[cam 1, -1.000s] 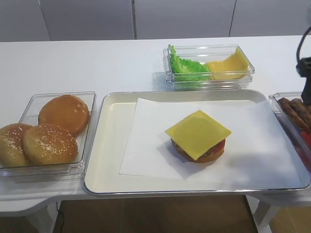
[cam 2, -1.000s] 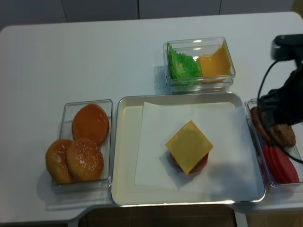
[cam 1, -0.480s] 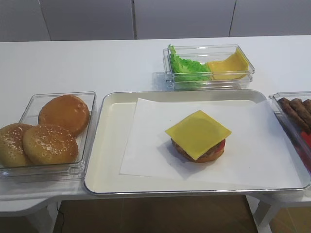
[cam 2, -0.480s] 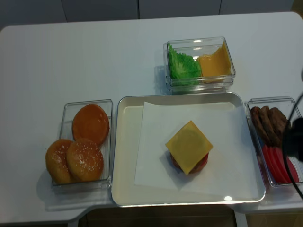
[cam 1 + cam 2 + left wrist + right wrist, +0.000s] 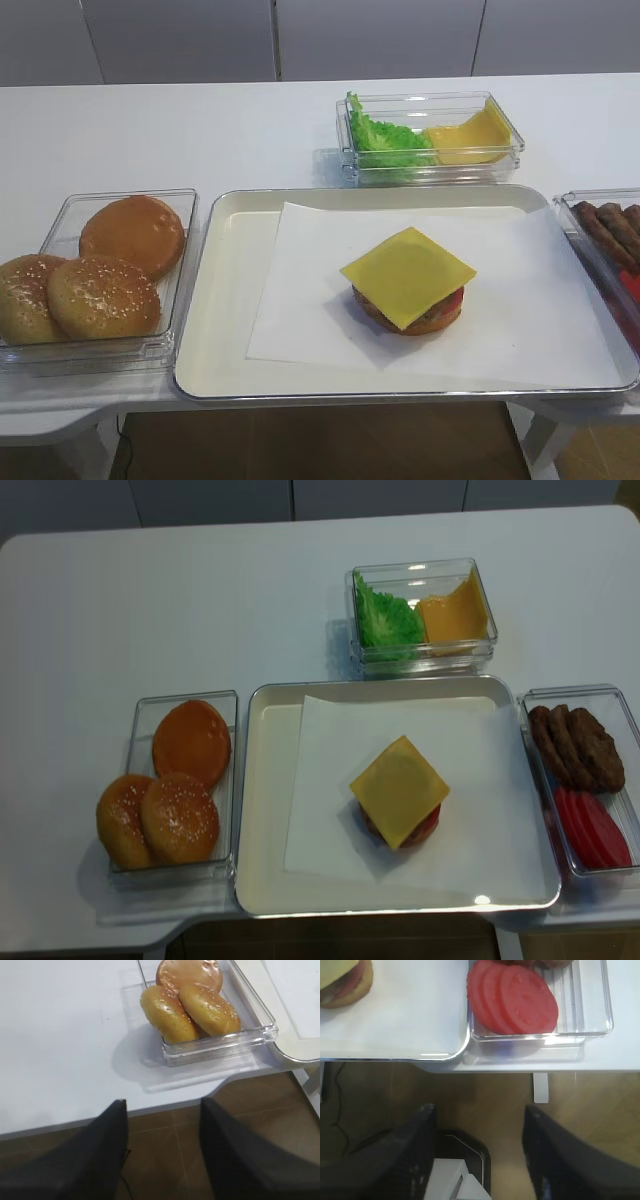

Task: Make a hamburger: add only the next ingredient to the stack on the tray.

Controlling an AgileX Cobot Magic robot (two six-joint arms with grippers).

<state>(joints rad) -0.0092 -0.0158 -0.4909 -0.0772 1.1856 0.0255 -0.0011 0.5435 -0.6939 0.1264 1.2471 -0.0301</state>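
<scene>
The right hand (image 5: pixel 477 1155) hangs wide and empty at the lower frame, below the counter (image 5: pixel 520 1064) edge. The left hand (image 5: pixel 162 1152) does likewise. The cheese slice (image 5: pixel 408 274) lies on the stack (image 5: pixel 440 312) on the tray (image 5: pixel 225 340).

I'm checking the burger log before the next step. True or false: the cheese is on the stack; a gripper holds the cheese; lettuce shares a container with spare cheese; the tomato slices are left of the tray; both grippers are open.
1. The cheese is on the stack. True.
2. A gripper holds the cheese. False: nothing touches it.
3. Lettuce shares a container with spare cheese. True.
4. The tomato slices are left of the tray. False: they are to its right.
5. The left gripper and right gripper are open. True: both are empty and off the table.
</scene>
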